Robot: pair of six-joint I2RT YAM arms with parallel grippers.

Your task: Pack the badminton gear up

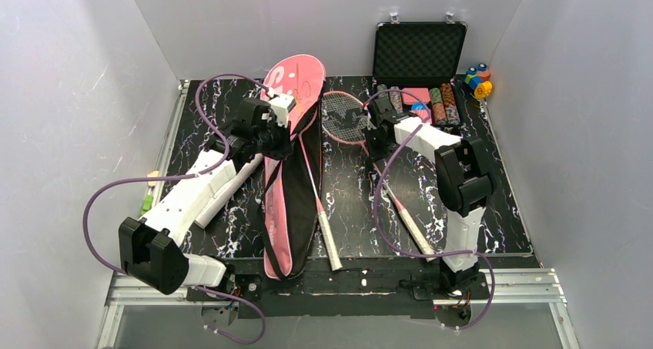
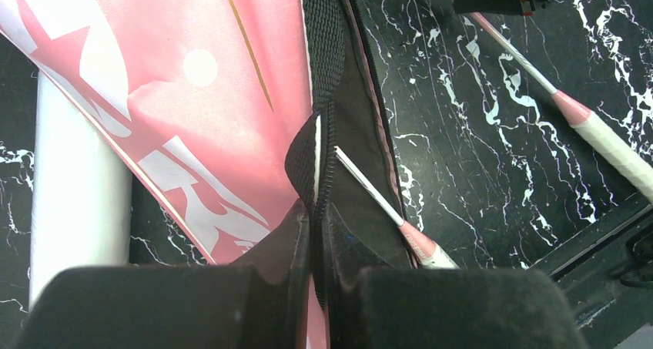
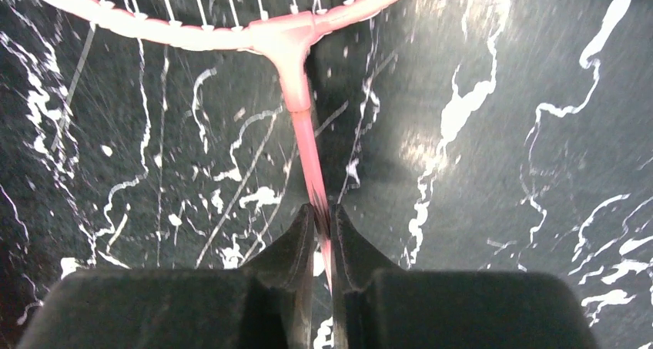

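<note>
The left gripper (image 2: 314, 210) was pressed together on the black zipper edge of the pink bag (image 2: 192, 95), which lay lengthwise on the table (image 1: 350, 196). One racket (image 2: 379, 204) stuck its shaft and white handle out of the bag's opening, its head seemingly inside. A white tube (image 2: 77, 172) lay just beside the bag on its left. The right gripper (image 3: 323, 219) pinched the pink shaft of the second racket (image 3: 286, 37) just below the throat. That racket lay flat on the table to the right of the bag.
</note>
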